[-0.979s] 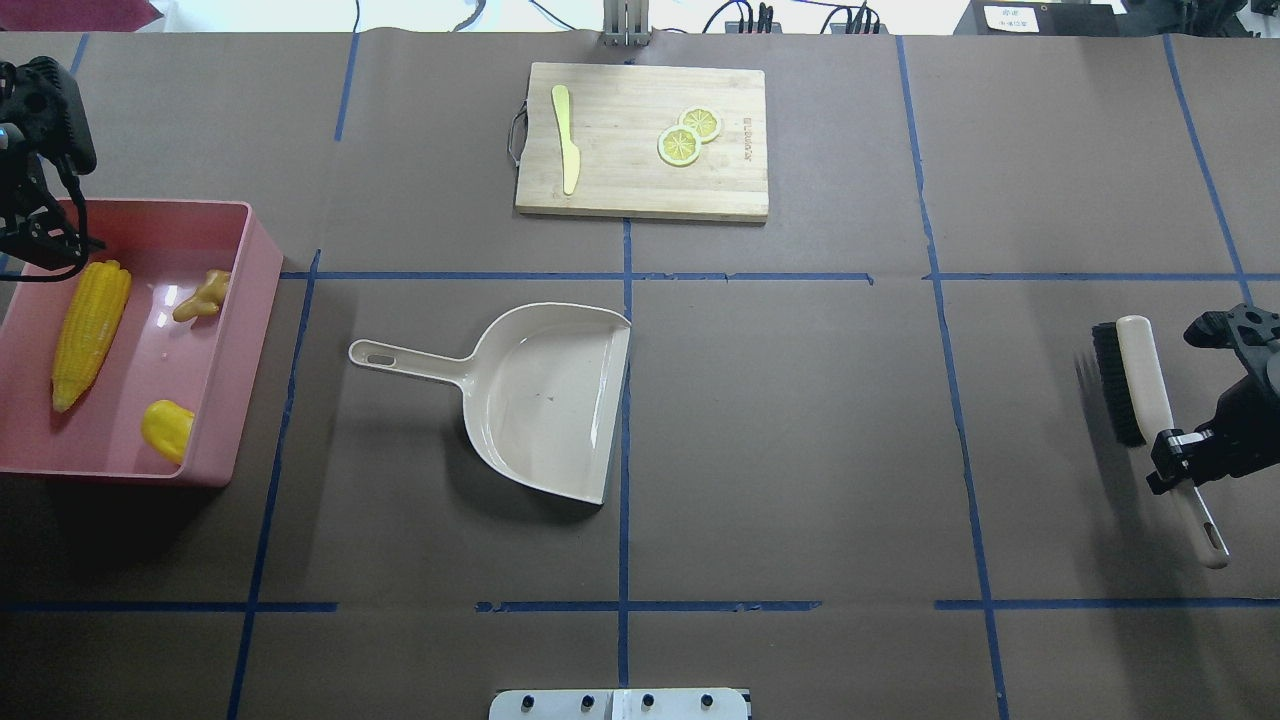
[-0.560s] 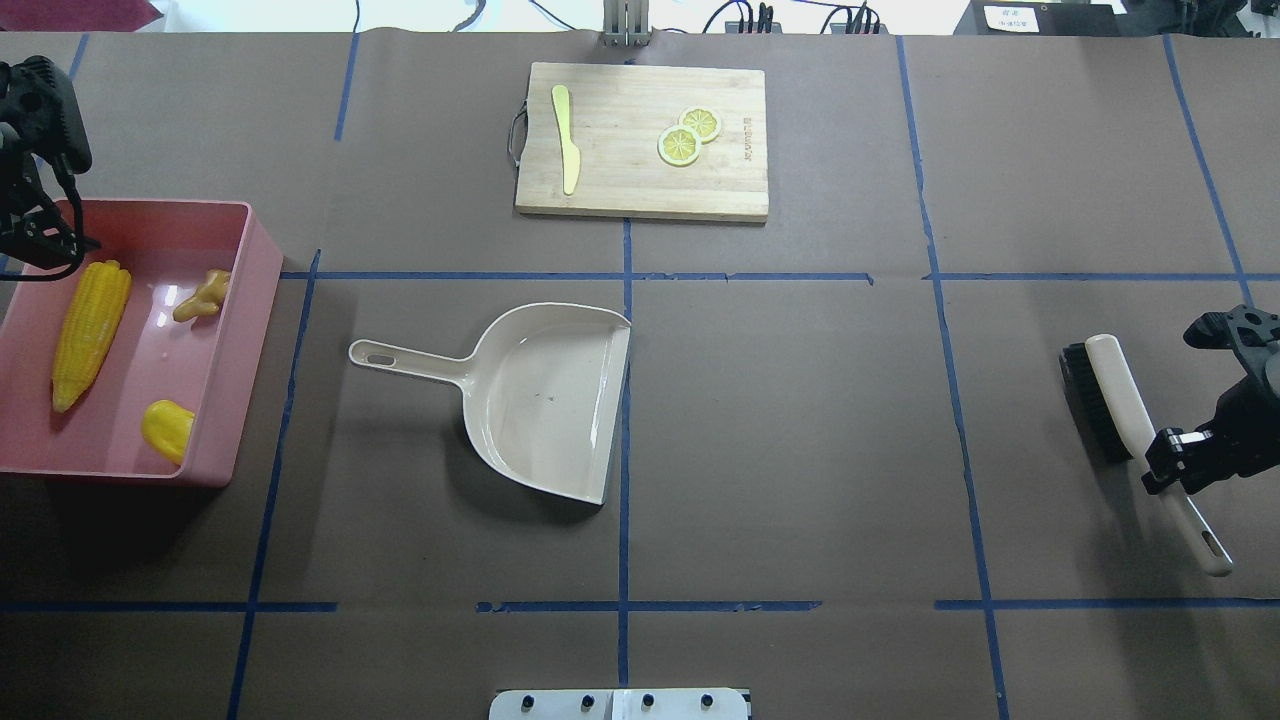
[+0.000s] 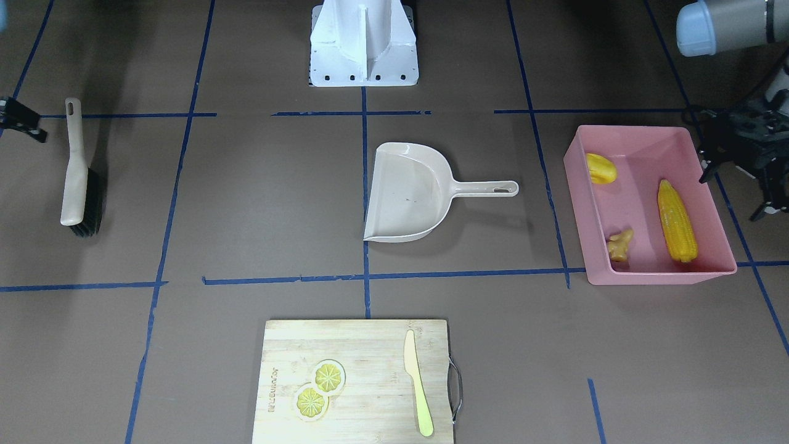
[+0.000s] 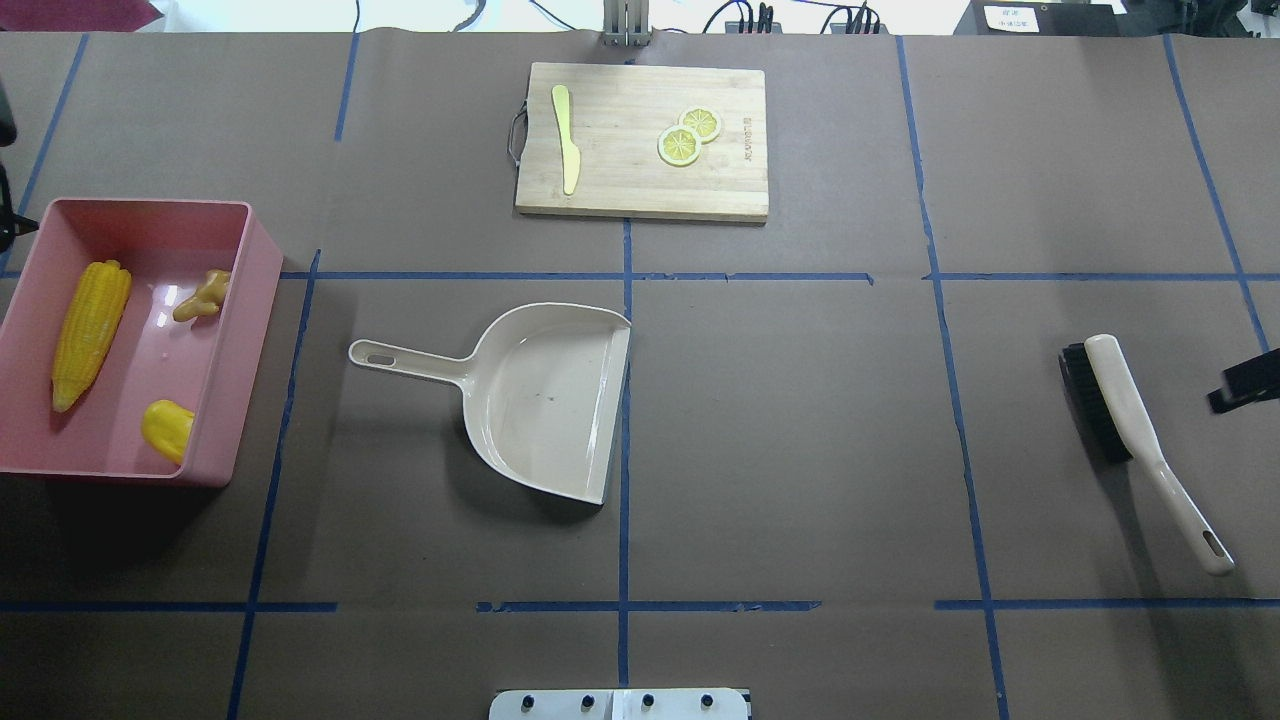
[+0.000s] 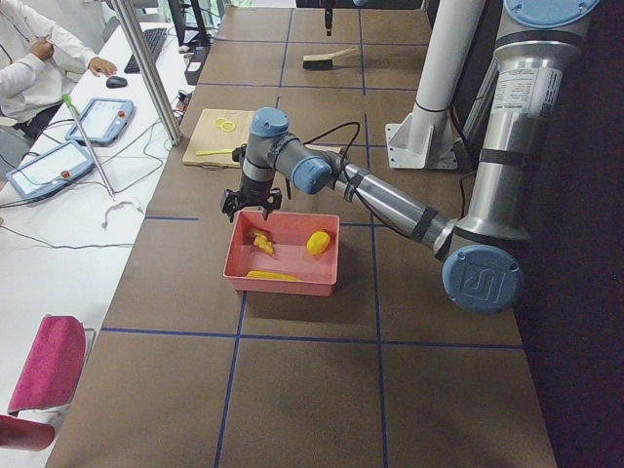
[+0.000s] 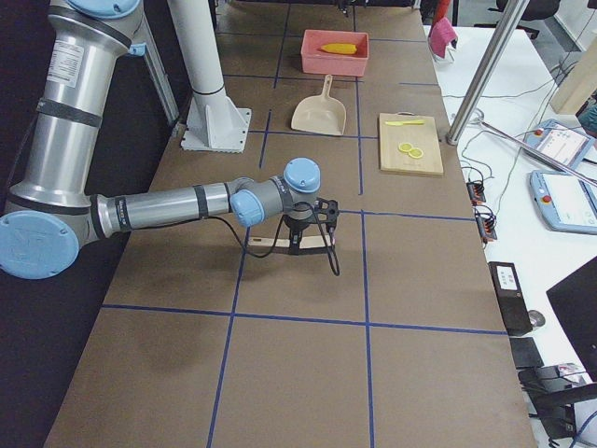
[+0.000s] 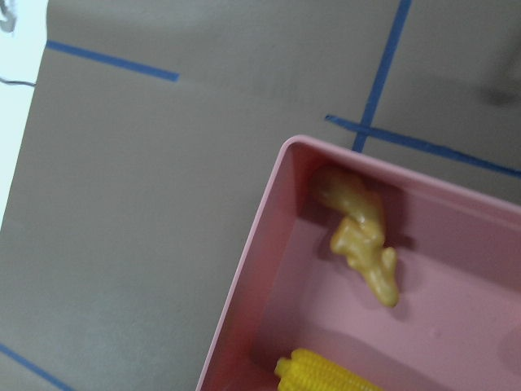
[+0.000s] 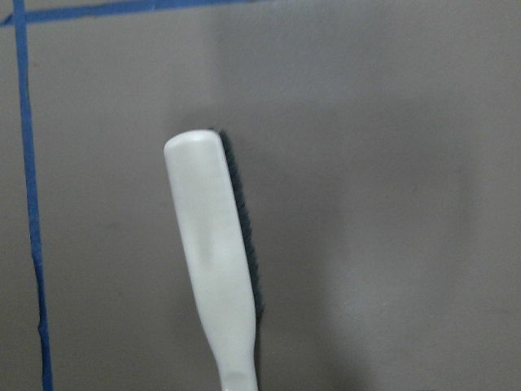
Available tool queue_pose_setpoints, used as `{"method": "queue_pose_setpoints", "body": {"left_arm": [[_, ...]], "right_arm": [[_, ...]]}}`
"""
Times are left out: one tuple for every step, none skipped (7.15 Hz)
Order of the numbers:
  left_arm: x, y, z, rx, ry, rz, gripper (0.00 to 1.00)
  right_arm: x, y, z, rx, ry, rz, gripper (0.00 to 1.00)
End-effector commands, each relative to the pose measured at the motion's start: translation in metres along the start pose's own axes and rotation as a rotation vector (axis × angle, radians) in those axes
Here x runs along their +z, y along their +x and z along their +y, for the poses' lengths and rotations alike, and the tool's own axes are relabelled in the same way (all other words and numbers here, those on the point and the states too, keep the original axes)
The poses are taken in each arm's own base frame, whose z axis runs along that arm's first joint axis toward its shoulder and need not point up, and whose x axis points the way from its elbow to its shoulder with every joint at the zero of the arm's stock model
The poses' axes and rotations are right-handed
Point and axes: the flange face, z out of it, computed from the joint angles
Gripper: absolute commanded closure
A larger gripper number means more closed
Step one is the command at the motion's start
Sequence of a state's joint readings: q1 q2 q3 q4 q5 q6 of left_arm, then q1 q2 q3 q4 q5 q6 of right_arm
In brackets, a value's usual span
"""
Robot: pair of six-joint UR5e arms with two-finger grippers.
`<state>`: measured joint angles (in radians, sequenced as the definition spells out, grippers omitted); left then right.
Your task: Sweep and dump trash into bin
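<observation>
Trash is all inside the bin [image 4: 252,330], which sits at the 9 o'clock end of the desk [image 4: 800,450] as you read the overhead view, with 12 o'clock at the far edge.

1. The corn cob [image 4: 90,330] lies along the bin's 9 o'clock wall, its length running from 12 to 6.
2. The ginger root [image 4: 202,296] rests toward the bin's 1 o'clock corner.
3. The potato-like lump [image 4: 168,430] sits in the 5 o'clock corner, against the 3 o'clock wall.

Left gripper [image 5: 252,207]: it hangs just outside the bin's 10 o'clock rim. You can see its jaws spread apart, with nothing between them.

Right gripper [image 4: 1243,384]: only a dark sliver of it enters at the overhead view's 3 o'clock edge. You cannot tell how wide its jaws stand. It has hold of nothing that shows. The brush [image 4: 1125,410] lies flat on the desk just to its 9 o'clock side, apart from it, with bristles toward 11 and handle tip toward 5.

Other items you will find:
- The dustpan [image 4: 545,400] rests near the desk's centre, mouth toward 3 o'clock and handle toward 9, well apart from the bin.
- The cutting board [image 4: 640,190] lies at 12 o'clock.
- The knife [image 4: 567,140] lies on the board's 9 o'clock side.
- The two lemon slices [image 4: 680,146] overlap toward the board's 3 o'clock side.
</observation>
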<state>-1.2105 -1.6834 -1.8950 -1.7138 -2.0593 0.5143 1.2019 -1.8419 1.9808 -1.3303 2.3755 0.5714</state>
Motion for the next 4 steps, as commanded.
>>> {"method": "queue_pose_setpoints", "body": {"left_arm": [[0.022, -0.016, 0.043, -0.307, -0.029, 0.102, 0.01], [0.023, -0.033, 0.072, -0.439, -0.007, 0.189, 0.01], [0.022, -0.051, 0.115, -0.547, 0.011, 0.245, 0.01], [0.025, -0.065, 0.13, -0.657, -0.008, 0.259, 0.01]], "right_arm": [[-0.036, 0.049, -0.008, 0.012, 0.068, 0.021, 0.0], [-0.044, 0.066, -0.008, 0.001, 0.051, 0.039, 0.0], [-0.053, 0.072, -0.016, -0.012, 0.035, 0.05, 0.0], [-0.072, 0.076, -0.027, -0.011, 0.041, 0.057, 0.0]]}}
